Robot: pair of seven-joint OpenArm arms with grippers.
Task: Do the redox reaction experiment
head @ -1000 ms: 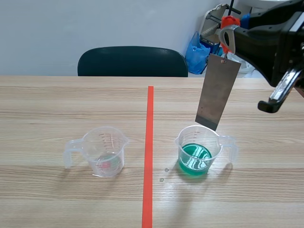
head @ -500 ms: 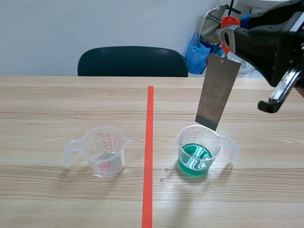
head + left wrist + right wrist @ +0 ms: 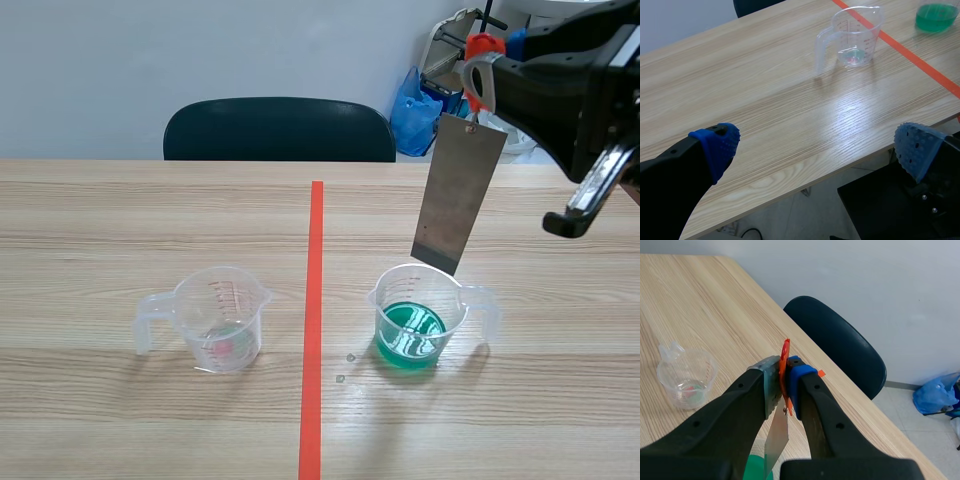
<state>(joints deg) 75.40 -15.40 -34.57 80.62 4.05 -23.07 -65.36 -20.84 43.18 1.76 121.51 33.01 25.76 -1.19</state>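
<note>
A grey metal sheet (image 3: 458,195) hangs from an orange clip (image 3: 481,66), and my right gripper (image 3: 783,382) is shut on that clip (image 3: 784,371) high above the table. The sheet's lower edge sits just over the rim of a clear cup holding green liquid (image 3: 411,333), right of the red tape line. A second clear cup (image 3: 219,318) with a little liquid at its bottom stands left of the line, and it shows ahead of my left gripper (image 3: 815,145) as cup (image 3: 854,36). My left gripper is open over the table's near edge, holding nothing.
A dark chair (image 3: 279,129) stands behind the table's far edge. A blue bag (image 3: 414,109) and other clutter lie behind at the right. A black base (image 3: 895,205) sits below the table edge under my left gripper.
</note>
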